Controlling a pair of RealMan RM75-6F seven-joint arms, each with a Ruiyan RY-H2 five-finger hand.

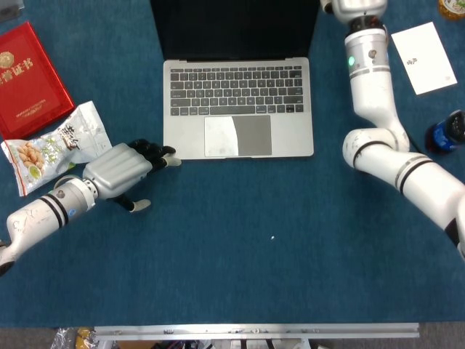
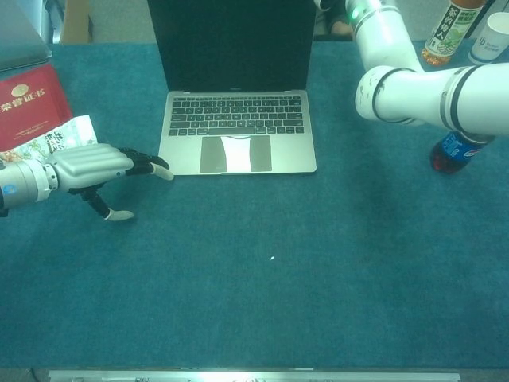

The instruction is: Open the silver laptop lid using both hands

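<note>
The silver laptop [image 1: 238,109] [image 2: 237,131] stands open at the table's far middle, its dark screen [image 1: 232,29] [image 2: 231,44] raised and its keyboard showing. My left hand [image 1: 123,171] [image 2: 95,165] lies flat on the cloth by the base's front left corner. Its pale fingertips [image 1: 168,156] touch that corner, the thumb rests on the table, and it holds nothing. My right arm [image 1: 370,80] [image 2: 382,40] reaches up past the lid's right edge. Its hand is cut off by the top of both views, so its grip is hidden.
A red booklet [image 1: 27,76] [image 2: 24,103] and a snack bag [image 1: 54,145] [image 2: 56,139] lie left of my left hand. On the right are a white card [image 1: 423,58], a blue bottle [image 1: 445,132] [image 2: 452,153], a drink bottle [image 2: 447,32] and a cup [image 2: 491,40].
</note>
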